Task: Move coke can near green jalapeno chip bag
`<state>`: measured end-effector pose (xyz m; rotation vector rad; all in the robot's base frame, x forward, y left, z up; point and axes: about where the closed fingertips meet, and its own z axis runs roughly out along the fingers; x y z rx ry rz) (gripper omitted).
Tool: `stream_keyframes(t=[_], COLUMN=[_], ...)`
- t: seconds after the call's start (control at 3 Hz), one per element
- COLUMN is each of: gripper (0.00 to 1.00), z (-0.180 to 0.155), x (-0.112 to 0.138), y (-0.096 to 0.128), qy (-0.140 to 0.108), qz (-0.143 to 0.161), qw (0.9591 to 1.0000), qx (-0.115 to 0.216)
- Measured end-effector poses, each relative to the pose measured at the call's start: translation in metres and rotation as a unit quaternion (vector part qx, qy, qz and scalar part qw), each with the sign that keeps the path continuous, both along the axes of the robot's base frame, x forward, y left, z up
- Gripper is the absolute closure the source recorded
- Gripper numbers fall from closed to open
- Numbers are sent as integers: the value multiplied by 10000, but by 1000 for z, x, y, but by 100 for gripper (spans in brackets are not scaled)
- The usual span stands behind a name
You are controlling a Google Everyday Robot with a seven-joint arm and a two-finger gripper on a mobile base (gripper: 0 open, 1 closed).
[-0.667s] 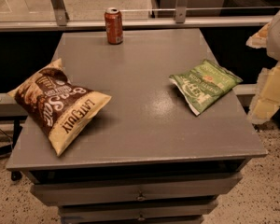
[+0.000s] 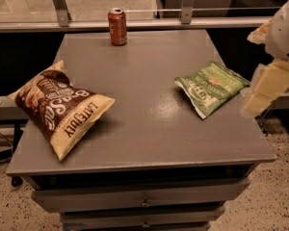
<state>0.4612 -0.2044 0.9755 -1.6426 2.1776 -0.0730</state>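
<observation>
The coke can (image 2: pixel 117 26) is small and red-orange with a silver top. It stands upright at the far edge of the grey table (image 2: pixel 149 129), left of centre. The green jalapeno chip bag (image 2: pixel 211 88) lies flat on the right side of the table, well apart from the can. My gripper (image 2: pixel 262 90) is cream-coloured and hangs at the right edge of the view. It sits just beyond the table's right side, close to the green bag and far from the can, and holds nothing that I can see.
A large brown-and-cream "Late July" bag (image 2: pixel 62 109) lies on the left side of the table. A metal rail with posts (image 2: pixel 183 13) runs behind the far edge. Drawers (image 2: pixel 144 201) sit below the front edge.
My gripper has edged slightly left toward the table's right side. The can and both bags have not moved.
</observation>
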Motion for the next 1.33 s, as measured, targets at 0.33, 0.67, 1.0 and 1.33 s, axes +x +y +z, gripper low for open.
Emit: stream_keyframes(t=[0.33,0.67,1.0,1.33], gripper=[0,0,0,0], z=[-1,-1,0,2], x=[54,111,153,159], y=[25,57,102,108], qy=[-455,-880,-1120,-1184], qz=[-64,-5,43,9], qw=[9954,9783,9521,9477], qx=[838,1875,2845,2963])
